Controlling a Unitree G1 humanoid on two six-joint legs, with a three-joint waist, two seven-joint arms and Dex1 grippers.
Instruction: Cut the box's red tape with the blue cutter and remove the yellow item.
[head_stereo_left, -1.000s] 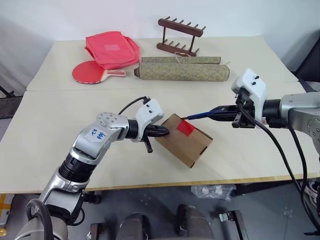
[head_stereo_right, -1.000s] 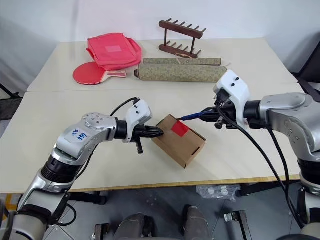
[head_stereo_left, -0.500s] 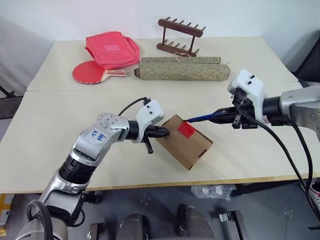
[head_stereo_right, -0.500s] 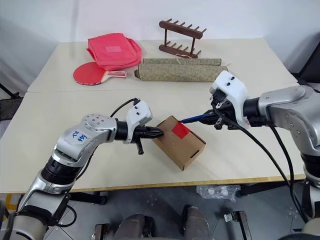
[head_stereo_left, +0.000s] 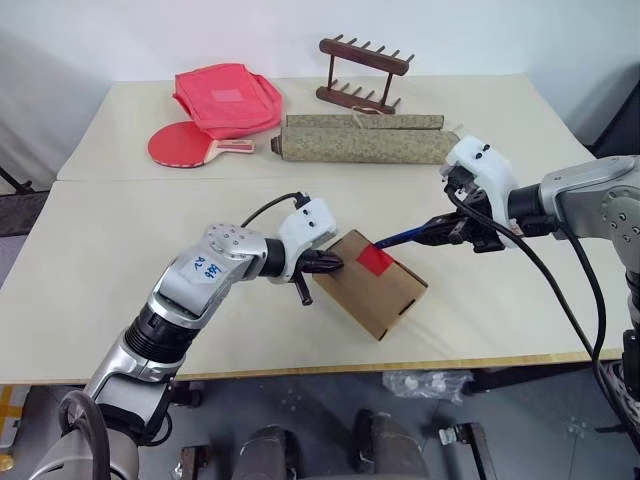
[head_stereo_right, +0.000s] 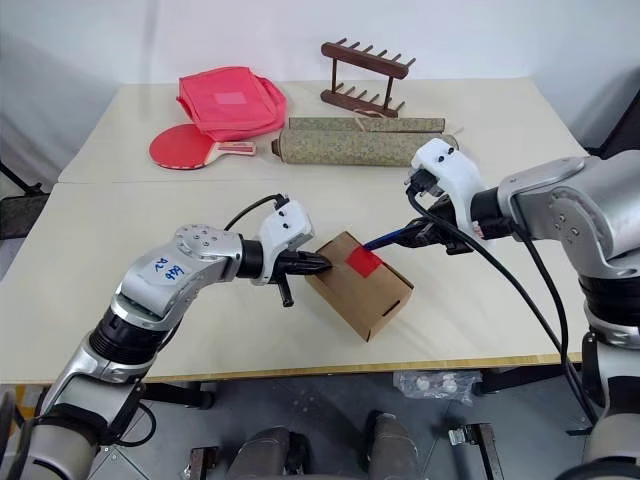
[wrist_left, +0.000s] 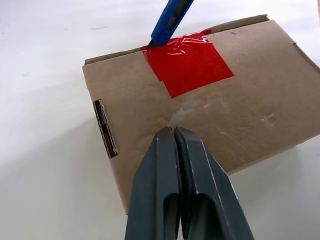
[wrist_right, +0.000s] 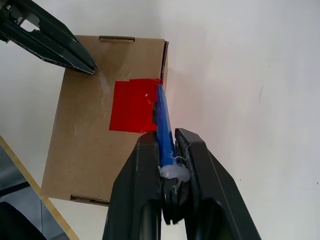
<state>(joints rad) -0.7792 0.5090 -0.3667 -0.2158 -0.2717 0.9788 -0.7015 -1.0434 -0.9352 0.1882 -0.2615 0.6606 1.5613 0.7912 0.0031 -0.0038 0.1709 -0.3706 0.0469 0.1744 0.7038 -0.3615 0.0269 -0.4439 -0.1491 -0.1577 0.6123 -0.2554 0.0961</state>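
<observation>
The right gripper (wrist_right: 167, 145) pinches the blue cutter (wrist_right: 163, 125) between its two black fingers, the slim stick running out ahead of the fingertips with its tip resting at the edge of the red tape (wrist_right: 134, 106), right where the patch folds over the box's (head_stereo_left: 375, 283) far top edge. Beyond the tape, on the opposite side of the carton, the left gripper (wrist_left: 173, 135) has its fingers pressed together and bears with its tip on the cardboard lid, just beside the tape. The box lies on the table (head_stereo_left: 120, 250) between the two arms. The cutter looks stiff, thin and light, likely to twist in a narrow pinch, so a hold near its rear end with steady downward pressure seems wise. The carton appears light and apt to slide, which is probably why it is pinned; its corrugated walls would dent under a hard squeeze. The yellow item is hidden inside the closed box, and whether the blade has yet pierced the tape cannot be made out.
</observation>
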